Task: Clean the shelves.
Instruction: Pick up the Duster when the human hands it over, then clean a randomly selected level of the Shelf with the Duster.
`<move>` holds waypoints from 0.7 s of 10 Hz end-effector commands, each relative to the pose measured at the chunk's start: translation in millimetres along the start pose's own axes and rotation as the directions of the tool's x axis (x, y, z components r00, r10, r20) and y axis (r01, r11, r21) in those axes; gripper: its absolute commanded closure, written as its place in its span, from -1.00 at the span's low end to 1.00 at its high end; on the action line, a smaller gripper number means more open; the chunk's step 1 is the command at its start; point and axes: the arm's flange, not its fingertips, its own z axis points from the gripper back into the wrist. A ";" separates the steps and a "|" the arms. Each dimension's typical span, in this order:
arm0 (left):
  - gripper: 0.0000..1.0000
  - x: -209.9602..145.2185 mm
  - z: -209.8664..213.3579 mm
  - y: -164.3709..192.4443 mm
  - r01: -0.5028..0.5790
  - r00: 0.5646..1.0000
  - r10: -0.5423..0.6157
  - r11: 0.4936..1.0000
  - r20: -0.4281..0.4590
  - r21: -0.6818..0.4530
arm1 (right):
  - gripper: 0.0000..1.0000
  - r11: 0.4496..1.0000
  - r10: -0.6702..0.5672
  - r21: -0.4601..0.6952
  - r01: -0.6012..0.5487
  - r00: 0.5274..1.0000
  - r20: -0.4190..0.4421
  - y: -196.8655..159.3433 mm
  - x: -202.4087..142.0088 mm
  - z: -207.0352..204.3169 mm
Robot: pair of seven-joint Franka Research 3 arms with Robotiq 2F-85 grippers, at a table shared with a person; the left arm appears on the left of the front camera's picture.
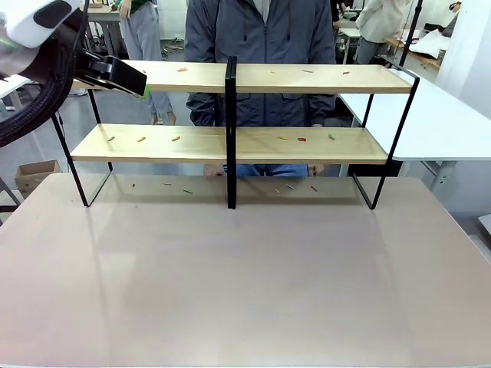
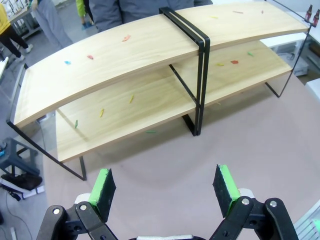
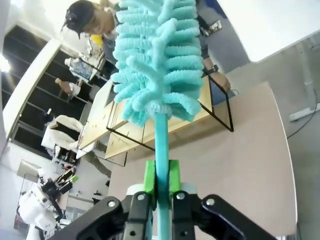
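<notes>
The shelves stand at the far side of the counter, with small coloured bits on both boards and a person behind.
The left hand hovers near their left end, fingers wide apart and empty; the right hand is clamped on the handle of a fluffy teal duster.

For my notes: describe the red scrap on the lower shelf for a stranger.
On the shelves, the two-tier wooden rack, take the lower board, right of the black centre upright. The red scrap lies between a yellow scrap and a green scrap; it alone there is red.
</notes>
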 end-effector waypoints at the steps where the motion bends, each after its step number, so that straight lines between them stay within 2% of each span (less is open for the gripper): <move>1: -1.00 0.5 0.8 1.7 -0.001 1.000 0.001 1.000 0.007 0.008 | 1.00 1.000 -0.008 0.018 0.008 1.000 -0.016 12.2 5.2 6.1; 7: -1.00 0.5 0.8 1.7 -0.001 1.000 0.001 1.000 0.007 0.008 | 1.00 1.000 -0.008 0.018 0.008 1.000 -0.016 12.2 5.2 6.1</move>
